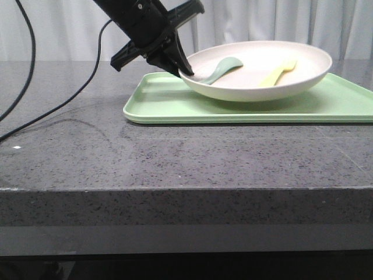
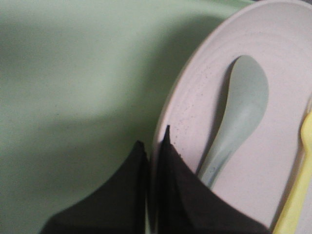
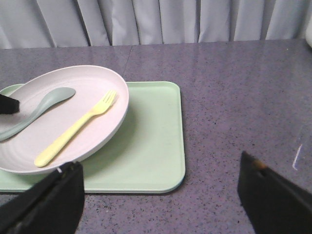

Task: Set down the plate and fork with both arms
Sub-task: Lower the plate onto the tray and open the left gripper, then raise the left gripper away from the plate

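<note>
The cream-white plate (image 1: 256,90) sits over the light-green tray (image 1: 169,106); its left edge is lifted off the tray. The pale-yellow fork (image 1: 281,72) lies inside it on the right. My left gripper (image 1: 185,71) is shut on the plate's left rim, one finger inside the rim and one outside (image 2: 153,135). In the right wrist view the plate (image 3: 83,80) and fork (image 3: 78,127) lie off to one side. My right gripper (image 3: 161,165) is open and holds nothing, above the tray's corner and the countertop.
A grey-green spoon (image 1: 224,68) lies in the plate beside the fork, its handle near my left fingers (image 2: 185,195). The tray (image 3: 151,136) rests on a dark speckled countertop (image 1: 175,157). Black cables hang at the left (image 1: 29,64). Curtains close the back.
</note>
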Robot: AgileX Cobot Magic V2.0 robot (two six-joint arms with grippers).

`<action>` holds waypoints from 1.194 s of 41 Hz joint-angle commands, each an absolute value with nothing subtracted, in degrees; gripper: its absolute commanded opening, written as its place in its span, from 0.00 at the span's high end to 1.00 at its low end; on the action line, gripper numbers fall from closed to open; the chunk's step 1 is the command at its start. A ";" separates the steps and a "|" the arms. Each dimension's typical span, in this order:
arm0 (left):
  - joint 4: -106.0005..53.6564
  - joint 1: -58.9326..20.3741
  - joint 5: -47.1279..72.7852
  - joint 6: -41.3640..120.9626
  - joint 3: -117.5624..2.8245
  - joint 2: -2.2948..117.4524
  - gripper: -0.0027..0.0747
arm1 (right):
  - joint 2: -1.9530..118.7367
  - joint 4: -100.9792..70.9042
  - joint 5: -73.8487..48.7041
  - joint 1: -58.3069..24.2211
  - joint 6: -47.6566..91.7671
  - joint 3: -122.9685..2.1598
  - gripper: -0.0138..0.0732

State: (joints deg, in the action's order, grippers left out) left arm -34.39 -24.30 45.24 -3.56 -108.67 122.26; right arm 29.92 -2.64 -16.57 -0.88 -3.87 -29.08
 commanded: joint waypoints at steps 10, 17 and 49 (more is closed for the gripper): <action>-37.40 -24.92 42.42 -4.91 -111.04 119.18 0.99 | 30.34 -2.04 -12.69 -0.84 -3.54 -31.17 0.09; -37.40 -24.92 42.53 -4.91 -111.04 119.18 0.99 | 30.34 -2.04 -12.69 -0.84 -3.54 -31.17 0.09; -37.18 -22.34 51.56 0.74 -118.03 117.02 0.50 | 30.34 -2.04 -12.69 -0.84 -3.54 -31.17 0.09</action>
State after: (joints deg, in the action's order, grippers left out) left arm -35.04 -23.35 50.46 -1.06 -114.11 122.18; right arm 29.92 -2.64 -16.57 -0.88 -3.87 -29.08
